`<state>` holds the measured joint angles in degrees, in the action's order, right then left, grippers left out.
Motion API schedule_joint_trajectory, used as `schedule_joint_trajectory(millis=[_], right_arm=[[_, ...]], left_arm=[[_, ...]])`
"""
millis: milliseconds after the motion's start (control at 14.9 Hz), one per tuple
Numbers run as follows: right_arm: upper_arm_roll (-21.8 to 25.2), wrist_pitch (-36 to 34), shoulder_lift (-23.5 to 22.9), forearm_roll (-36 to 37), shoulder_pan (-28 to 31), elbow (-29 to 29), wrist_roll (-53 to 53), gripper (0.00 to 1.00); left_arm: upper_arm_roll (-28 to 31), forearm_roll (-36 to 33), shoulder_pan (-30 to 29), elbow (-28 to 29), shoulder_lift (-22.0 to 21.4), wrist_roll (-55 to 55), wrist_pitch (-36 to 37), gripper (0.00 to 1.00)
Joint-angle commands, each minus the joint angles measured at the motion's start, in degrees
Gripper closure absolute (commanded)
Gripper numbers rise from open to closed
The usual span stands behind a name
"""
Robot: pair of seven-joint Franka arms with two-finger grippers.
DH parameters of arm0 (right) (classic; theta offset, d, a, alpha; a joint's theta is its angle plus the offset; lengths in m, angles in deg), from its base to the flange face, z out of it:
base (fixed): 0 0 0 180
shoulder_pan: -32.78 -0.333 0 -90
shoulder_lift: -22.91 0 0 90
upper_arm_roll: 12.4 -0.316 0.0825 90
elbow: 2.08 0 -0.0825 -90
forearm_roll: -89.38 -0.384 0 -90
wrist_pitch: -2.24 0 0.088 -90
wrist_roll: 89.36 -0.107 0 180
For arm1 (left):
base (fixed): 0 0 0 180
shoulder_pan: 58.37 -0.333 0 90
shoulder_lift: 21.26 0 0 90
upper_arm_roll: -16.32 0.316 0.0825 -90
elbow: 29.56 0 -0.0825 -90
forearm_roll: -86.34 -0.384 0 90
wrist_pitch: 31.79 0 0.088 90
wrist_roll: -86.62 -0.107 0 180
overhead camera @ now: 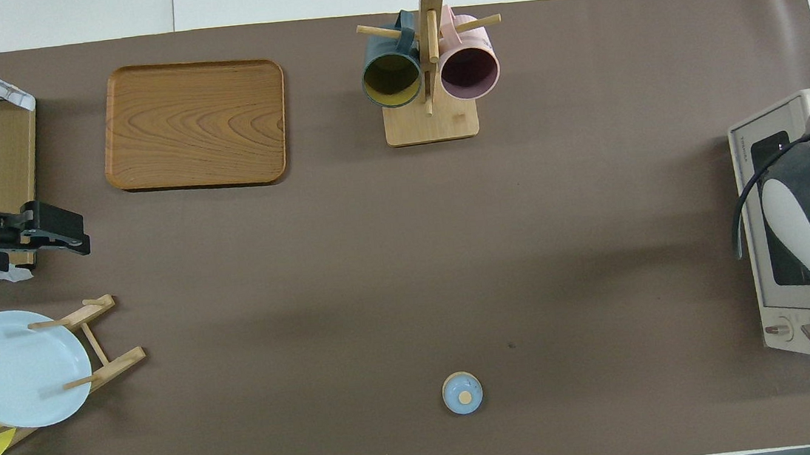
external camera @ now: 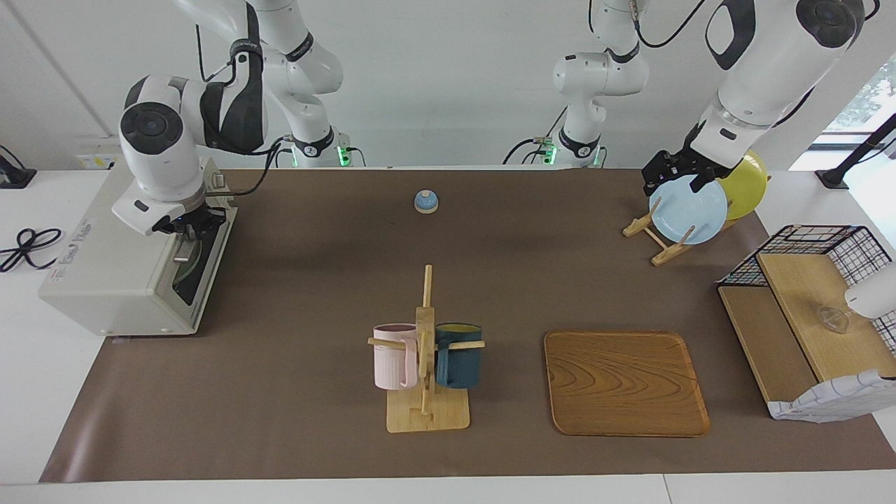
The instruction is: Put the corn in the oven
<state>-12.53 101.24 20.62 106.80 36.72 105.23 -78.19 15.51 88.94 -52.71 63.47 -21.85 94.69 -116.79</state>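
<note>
The cream-white oven [external camera: 105, 266] [overhead camera: 745, 150] stands at the right arm's end of the table with its dark glass door upright and shut. The corn is hidden inside it; only a faint greenish plate edge shows through the glass [external camera: 187, 269]. My right gripper [external camera: 183, 224] sits at the top edge of the door, by the handle. In the overhead view the right arm covers it. My left gripper [external camera: 670, 175] [overhead camera: 55, 233] waits open and empty above the plate rack [external camera: 654, 238].
A mug rack [external camera: 424, 364] with a pink and a dark blue mug stands mid-table, with a wooden tray [external camera: 625, 383] beside it. A small blue bell [external camera: 425, 201] lies nearer to the robots. A blue plate [external camera: 689, 210] and a yellow plate [external camera: 747, 183] lean in the plate rack. A wire shelf [external camera: 805, 308] stands at the left arm's end.
</note>
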Motion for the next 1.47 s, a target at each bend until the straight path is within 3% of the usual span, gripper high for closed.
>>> schedule_joint_trajectory(millis=[0,67,134,468,1070,1204,1405], right_arm=[[-0.3,-4.0,3.3,-5.8,0.5,-3.3,1.7,0.4],[-0.2,-4.2,4.3,-9.0,0.5,-4.4,1.7,0.03],[-0.2,-4.3,4.8,-11.8,0.6,-5.3,1.4,0.0],[-0.9,-11.4,2.0,-19.6,-0.3,-14.8,-3.9,0.0],[-0.1,-12.5,1.5,-19.1,-0.7,-15.7,-4.5,0.0],[4.8,-13.3,2.2,-18.4,-6.5,-15.7,-4.6,0.0],[6.5,-12.8,2.3,-17.0,-7.6,-15.7,-4.5,0.0]], left_arm=[[0.2,-0.7,0.1,0.0,-0.6,0.1,0.7,0.0],[0.2,-0.7,0.1,0.0,-0.6,0.1,0.7,0.0],[0.2,-0.7,0.1,0.0,-0.6,0.1,0.7,0.0],[0.2,-0.7,0.1,0.0,-0.6,0.1,0.7,0.0],[0.2,-0.7,0.1,0.0,-0.6,0.1,0.7,0.0],[0.2,-0.7,0.1,0.0,-0.6,0.1,0.7,0.0],[0.2,-0.7,0.1,0.0,-0.6,0.1,0.7,0.0]])
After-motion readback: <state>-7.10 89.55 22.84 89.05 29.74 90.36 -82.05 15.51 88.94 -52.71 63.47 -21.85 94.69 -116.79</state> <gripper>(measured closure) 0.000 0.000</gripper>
